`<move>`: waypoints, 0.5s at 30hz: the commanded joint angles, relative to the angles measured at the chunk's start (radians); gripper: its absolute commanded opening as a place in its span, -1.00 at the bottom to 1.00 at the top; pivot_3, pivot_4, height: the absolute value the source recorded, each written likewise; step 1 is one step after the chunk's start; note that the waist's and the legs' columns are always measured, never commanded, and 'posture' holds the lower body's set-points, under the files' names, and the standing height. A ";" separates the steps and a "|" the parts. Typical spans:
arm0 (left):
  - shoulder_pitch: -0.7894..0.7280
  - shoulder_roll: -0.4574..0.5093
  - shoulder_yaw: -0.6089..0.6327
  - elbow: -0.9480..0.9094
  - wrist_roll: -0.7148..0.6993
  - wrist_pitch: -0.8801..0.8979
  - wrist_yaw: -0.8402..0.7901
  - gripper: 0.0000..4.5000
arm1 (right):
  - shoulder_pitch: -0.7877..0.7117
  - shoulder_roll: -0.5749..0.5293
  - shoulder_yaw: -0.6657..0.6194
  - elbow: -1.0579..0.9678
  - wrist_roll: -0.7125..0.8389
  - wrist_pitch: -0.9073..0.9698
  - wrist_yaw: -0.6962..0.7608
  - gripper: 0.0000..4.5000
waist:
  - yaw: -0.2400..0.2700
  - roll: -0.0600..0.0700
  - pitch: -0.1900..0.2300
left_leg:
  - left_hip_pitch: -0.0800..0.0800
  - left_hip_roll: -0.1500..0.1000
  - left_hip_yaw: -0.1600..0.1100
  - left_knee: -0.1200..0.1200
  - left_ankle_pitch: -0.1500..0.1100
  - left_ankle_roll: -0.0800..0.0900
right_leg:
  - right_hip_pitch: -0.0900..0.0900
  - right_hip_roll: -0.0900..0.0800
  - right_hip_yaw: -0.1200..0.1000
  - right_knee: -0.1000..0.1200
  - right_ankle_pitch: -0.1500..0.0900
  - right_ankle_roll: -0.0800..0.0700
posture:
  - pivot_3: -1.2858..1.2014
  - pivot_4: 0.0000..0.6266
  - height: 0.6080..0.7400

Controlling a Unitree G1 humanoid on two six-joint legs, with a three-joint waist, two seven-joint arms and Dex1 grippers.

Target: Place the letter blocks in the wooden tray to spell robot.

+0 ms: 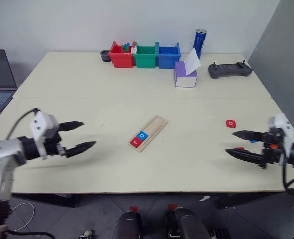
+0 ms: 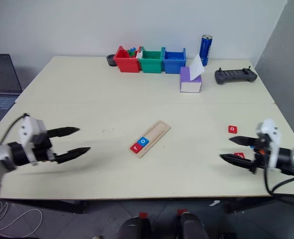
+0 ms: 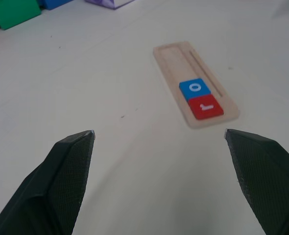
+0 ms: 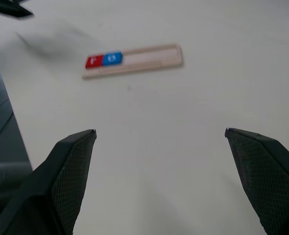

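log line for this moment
tray: r, o placed | left pincer: open, empty | right pincer: open, empty | red tile: loose

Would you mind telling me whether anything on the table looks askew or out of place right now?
The wooden tray lies diagonally rather than square to the table edge, with only the red r and blue o seated at its near end. A red o block sits loose, well off to the robot's right. Nothing looks spilled or damaged.

**Colours on the table**

The pale wooden tray (image 1: 149, 132) holds a red tile (image 1: 135, 142) and a blue tile (image 1: 143, 135), both with white letters. Another red tile (image 1: 231, 123) lies on the cream table (image 1: 112, 107). Red (image 1: 121, 56), green (image 1: 146, 56) and blue (image 1: 168, 56) bins stand behind; pincer fingers (image 1: 79, 148) are black.
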 commanded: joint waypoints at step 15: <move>0.081 -0.327 -0.281 -0.156 0.229 0.004 0.411 1.00 | -0.038 0.219 0.256 -0.194 0.023 0.067 -0.256 0.99 | 0.004 -0.002 -0.002 | 0.002 0.000 -0.003 0.001 0.000 0.000 | 0.005 0.000 -0.003 -0.001 0.000 0.000 | 0.03 -0.52 1.00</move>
